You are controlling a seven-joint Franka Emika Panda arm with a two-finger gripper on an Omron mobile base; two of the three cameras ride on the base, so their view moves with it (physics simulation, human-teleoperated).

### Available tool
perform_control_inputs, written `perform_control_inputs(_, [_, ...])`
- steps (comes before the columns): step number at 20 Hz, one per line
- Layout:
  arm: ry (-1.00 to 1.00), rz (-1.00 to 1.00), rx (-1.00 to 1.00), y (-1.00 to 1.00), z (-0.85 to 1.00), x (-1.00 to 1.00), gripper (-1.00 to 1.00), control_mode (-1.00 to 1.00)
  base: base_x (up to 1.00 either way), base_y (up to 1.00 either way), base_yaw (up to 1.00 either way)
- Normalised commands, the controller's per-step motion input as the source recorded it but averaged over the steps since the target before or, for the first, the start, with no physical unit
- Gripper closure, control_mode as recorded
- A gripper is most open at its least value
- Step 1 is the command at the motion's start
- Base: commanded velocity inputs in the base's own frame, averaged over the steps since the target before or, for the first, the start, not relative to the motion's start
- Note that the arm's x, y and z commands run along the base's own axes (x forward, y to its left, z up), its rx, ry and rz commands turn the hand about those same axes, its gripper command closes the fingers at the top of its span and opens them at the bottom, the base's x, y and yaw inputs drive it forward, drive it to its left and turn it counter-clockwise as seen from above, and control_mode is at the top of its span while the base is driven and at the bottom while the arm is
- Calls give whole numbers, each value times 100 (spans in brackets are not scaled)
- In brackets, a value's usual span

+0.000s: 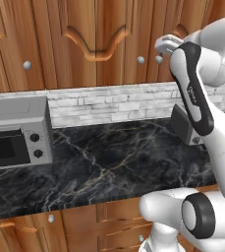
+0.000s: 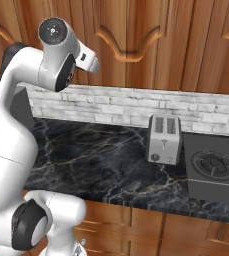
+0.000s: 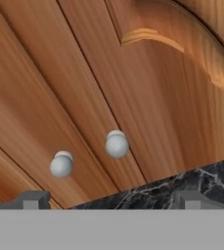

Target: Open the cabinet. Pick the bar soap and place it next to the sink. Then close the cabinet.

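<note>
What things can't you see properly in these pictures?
- Inside of the warm-brown wooden cabinet with arched trim: hidden in all views by its closed doors, so no soap can be made out.
- Grey toaster oven with two dark dials: cut off by the left base view's left edge.
- Dark stove burner: cut off by the right base view's right edge.
- Gripper: in the hand view, just its tips above the bottom band.

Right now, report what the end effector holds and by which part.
Nothing is held. The end effector is open, its fingertips apart, short of the closed cabinet and its knobs.
</note>
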Motion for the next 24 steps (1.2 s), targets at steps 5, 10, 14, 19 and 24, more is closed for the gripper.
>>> perform_control_inputs(5, [0,0,0,0,-33,24,-100,-100,0,0,0])
perform_control_inputs(10, [0,0,0,0,-5,20,-100,-100,0,0,0])
perform_control_inputs(14, [0,0,1,0,0,18,-100,-100,0,0,0])
perform_control_inputs(19, [0,0,5,0,0,12,-100,-100,0,0,0])
perform_control_inputs(24, [0,0,6,0,0,9,-100,-100,0,0,0])
